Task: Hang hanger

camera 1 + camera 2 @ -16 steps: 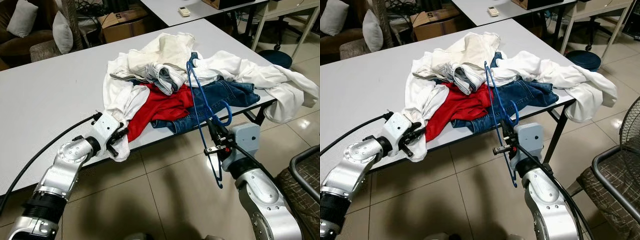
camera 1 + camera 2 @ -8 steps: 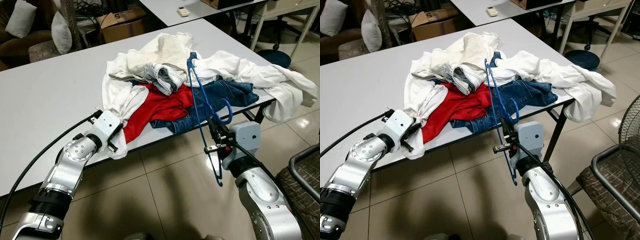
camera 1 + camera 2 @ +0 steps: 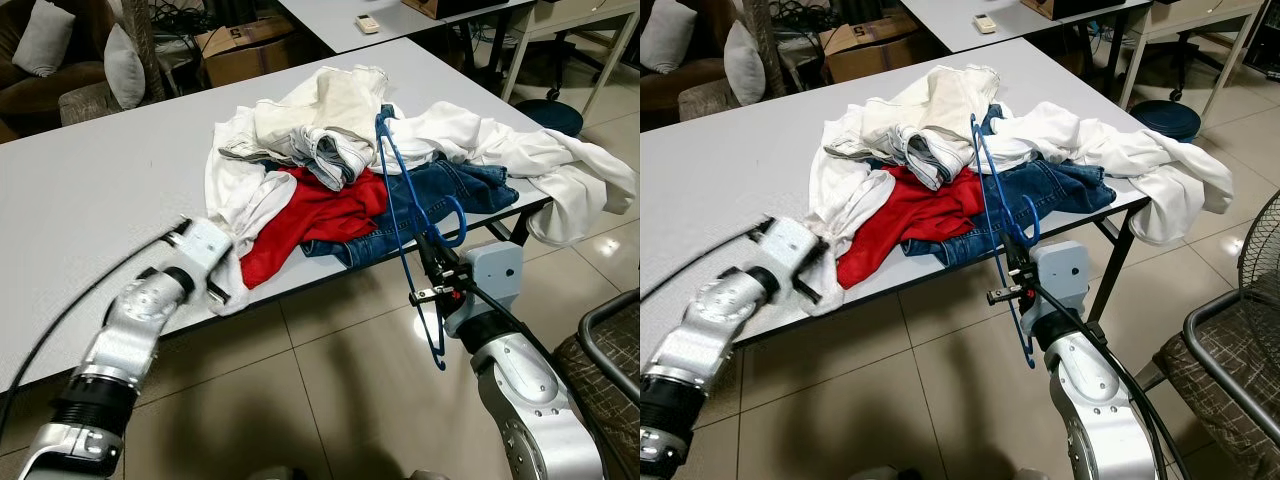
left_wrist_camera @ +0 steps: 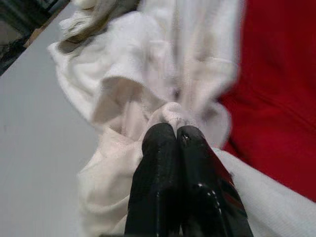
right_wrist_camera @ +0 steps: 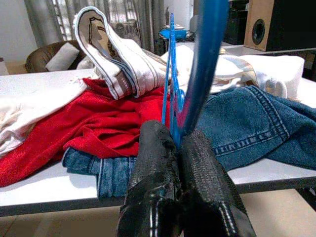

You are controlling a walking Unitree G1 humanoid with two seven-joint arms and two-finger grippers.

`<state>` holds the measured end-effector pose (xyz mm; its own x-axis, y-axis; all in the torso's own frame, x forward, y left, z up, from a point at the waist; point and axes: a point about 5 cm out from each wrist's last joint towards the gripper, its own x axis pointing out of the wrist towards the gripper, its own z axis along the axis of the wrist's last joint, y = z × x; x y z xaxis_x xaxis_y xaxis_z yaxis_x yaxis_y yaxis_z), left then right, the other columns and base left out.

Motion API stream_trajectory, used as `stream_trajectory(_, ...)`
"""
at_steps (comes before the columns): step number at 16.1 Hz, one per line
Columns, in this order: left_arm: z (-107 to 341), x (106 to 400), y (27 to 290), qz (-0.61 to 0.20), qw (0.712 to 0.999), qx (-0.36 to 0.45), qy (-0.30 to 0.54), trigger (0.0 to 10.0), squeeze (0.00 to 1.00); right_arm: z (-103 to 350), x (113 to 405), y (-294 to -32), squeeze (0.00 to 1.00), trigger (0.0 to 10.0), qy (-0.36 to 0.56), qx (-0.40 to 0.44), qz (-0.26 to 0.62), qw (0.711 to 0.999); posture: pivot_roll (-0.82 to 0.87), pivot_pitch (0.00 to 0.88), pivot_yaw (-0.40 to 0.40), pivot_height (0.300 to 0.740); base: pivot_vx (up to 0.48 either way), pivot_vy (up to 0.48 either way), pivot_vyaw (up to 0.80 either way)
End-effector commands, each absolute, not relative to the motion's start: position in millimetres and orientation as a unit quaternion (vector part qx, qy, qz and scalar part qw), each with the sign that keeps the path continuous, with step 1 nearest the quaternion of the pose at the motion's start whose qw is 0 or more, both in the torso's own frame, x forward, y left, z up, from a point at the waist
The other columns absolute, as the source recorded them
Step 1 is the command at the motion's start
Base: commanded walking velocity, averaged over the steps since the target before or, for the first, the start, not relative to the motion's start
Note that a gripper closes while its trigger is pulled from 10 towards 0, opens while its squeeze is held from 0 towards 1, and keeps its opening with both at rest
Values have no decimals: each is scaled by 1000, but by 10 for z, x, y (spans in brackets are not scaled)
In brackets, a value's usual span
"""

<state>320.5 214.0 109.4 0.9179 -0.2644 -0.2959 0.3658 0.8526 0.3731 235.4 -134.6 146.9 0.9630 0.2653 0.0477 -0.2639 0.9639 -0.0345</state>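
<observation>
The right hand is closed on the blue hanger, held up by the desk edge. The left hand pinches a white shirt.

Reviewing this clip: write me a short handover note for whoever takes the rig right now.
Left claw: shut on the white garment at the table's near edge.
Right claw: shut on the blue hanger, held upright in front of the table edge, hook just above the claw.
The garment's other end lies in the clothes pile beside the red garment and jeans.
Done: both grasped.
Left: get the garment onto the hanger, then hang it.
</observation>
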Motion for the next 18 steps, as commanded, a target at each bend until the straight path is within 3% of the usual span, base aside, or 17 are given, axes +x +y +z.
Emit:
stream_trajectory(1,1257,3322,2323,-114,976,158,101,0,0,1495,2395,-1333,0,10000,-35,-13,137,990,-63,18,146,740,0,0,0)
stream_trajectory(3,1537,3518,2425,-97,984,137,62,0,0,1518,2444,-1345,0,10000,-41,-16,135,990,-59,16,141,740,0,0,0)
stream_trajectory(5,1998,3723,2368,-120,986,118,-21,0,0,1552,2479,-1363,0,10000,-48,-19,135,989,-60,11,129,740,0,0,0)
stream_trajectory(6,2617,3816,2190,-187,965,106,-148,0,0,1597,2503,-1388,0,10000,-58,-24,135,989,-67,11,130,740,0,0,0)
stream_trajectory(7,2858,3778,2086,-241,945,89,-201,0,0,1624,2505,-1399,0,10000,-63,-25,134,989,-69,11,133,740,0,0,0)
stream_trajectory(8,3151,3647,1945,-345,899,55,-265,0,0,1683,2506,-1428,0,10000,-76,-21,130,988,-72,13,137,740,0,0,0)
stream_trajectory(9,3133,3556,1906,-408,874,70,-256,0,0,1721,2503,-1451,0,10000,-85,-12,125,988,-72,14,138,740,0,0,0)
stream_trajectory(10,3109,3544,1905,-418,870,77,-249,0,0,1727,2502,-1455,0,10000,-86,-10,124,989,-72,14,138,740,0,0,0)
stream_trajectory(11,2730,3466,1956,-459,866,113,-165,0,0,1768,2476,-1432,0,10000,-95,1,144,985,-71,15,139,740,0,0,0)
stream_trajectory(13,2406,3377,2033,-477,862,139,-100,0,0,1809,2445,-1394,0,10000,-101,16,175,979,-67,17,129,740,0,0,0)
stream_trajectory(15,2162,3294,2193,-456,872,169,-51,0,0,1911,2396,-1389,0,10000,-103,86,258,957,-54,20,96,740,0,0,0)
stream_trajectory(18,2185,3350,2283,-390,899,196,-44,0,0,1922,2353,-1430,0,10000,-82,89,318,940,-49,21,81,740,0,0,0)
